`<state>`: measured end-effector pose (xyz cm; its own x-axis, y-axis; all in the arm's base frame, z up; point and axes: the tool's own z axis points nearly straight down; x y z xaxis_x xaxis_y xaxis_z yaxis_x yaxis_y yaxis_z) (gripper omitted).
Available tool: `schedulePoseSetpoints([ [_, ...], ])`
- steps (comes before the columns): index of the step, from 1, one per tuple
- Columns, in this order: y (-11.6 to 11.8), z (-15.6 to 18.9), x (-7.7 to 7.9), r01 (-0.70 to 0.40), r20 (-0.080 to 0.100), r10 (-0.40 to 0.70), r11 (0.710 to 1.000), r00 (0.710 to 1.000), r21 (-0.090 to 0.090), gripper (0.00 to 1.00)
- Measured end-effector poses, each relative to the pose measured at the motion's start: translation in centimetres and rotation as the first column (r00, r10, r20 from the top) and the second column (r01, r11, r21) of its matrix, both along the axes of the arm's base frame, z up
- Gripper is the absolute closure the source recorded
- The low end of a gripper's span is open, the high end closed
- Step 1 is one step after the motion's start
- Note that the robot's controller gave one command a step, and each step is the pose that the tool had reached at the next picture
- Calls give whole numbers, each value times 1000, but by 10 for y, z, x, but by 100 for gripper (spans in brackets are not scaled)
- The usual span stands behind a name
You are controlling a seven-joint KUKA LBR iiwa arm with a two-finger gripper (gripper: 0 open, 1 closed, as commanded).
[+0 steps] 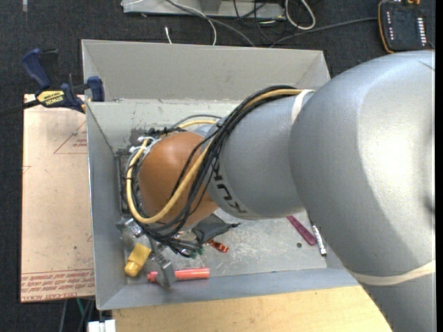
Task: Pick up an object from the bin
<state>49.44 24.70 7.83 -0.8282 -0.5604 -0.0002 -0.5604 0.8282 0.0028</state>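
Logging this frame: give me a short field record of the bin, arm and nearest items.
bin: grey metal
arm: reaches in from the view's right, over most of the floor
wrist cover: orange, cables round it
gripper: view's lower-left corner of the bin; open or shut unclear
nearest items: yellow piece, red stick
further right: pink pen, white pen
held: nothing visible

Grey arm (332, 158) reaching in from the right, its orange wrist cover (166, 175) pointing down-left, looped by black and yellow cables (256, 99).
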Motion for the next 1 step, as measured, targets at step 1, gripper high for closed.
schedulePoseSetpoints([
  [1, 3, 80, -6, 74, 5, -74, 997, 997, 2, 0],
])
